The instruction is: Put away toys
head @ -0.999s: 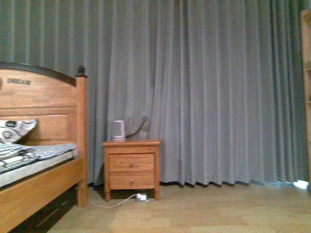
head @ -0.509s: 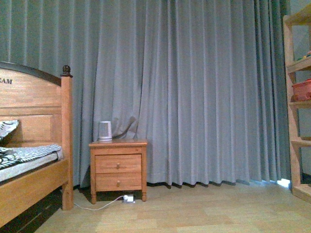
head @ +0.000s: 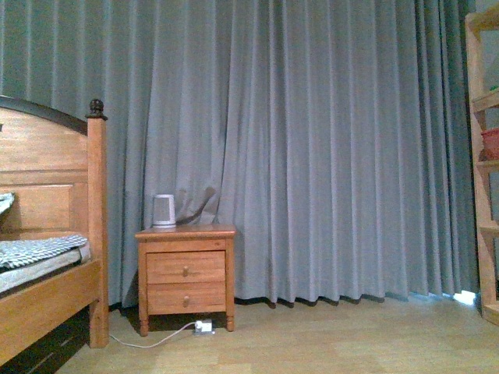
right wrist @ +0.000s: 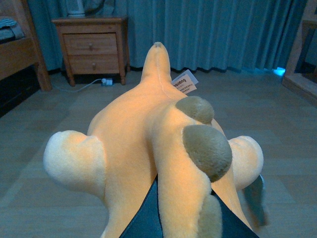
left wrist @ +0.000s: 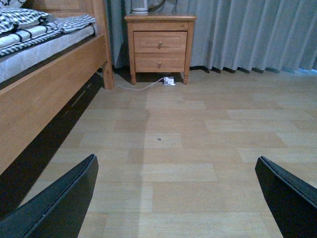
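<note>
Inside right claw (right wrist: 185, 220), clamped tight, sat the orange plush (right wrist: 143, 134), body draped forward, tuft at 12 o'clock toward curtain (right wrist: 223, 29). Left claw (left wrist: 171, 198) gaped wide above floor (left wrist: 198, 124).

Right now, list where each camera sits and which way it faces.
Front: on the body, facing the curtain, nightstand and bed; no arm shows.
Left wrist: low over the floor, facing the nightstand; the open left tool shows, empty.
Right wrist: behind the plush toy clamped in the right tool, facing the nightstand.
Shared: all three see the nightstand.
</note>
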Robot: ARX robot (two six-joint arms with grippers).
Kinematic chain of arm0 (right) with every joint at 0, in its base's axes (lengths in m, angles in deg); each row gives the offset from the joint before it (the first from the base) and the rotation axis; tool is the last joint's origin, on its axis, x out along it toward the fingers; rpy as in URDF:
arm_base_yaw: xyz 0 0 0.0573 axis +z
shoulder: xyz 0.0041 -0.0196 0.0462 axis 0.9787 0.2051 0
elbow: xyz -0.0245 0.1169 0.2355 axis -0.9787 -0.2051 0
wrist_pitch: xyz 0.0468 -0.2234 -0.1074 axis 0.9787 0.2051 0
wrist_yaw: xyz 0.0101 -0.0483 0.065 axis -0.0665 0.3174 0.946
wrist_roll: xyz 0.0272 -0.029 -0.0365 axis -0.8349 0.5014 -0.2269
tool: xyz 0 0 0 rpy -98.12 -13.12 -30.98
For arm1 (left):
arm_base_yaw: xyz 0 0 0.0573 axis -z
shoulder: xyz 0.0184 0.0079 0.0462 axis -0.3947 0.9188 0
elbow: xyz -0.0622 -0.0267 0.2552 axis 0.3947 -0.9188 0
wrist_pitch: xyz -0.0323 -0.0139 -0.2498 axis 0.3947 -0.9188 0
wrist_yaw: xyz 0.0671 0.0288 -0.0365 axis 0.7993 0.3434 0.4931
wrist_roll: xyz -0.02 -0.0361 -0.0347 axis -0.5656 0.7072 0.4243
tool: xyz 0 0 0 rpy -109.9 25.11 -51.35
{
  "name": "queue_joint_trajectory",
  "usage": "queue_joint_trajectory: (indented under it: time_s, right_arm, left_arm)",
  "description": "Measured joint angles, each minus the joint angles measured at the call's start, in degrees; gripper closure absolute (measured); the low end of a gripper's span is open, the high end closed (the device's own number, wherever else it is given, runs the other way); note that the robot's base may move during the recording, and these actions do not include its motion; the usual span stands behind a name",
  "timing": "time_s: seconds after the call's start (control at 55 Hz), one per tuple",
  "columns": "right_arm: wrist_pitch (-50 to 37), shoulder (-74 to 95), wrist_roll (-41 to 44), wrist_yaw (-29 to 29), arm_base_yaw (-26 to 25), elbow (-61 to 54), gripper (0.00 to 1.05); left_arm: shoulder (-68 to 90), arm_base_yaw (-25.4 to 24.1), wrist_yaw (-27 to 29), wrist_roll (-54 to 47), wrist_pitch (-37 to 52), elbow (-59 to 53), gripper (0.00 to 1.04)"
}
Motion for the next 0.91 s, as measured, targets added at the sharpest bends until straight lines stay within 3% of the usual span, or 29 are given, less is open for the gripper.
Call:
queue_joint_trajectory:
  time_s: [0.909]
  right_arm:
    - [0.0,0.02,0.0,0.02,0.0,0.0,0.98]
  left_arm:
    - [0.02,0.0,-0.04,0.0,0.0,0.0,0.06]
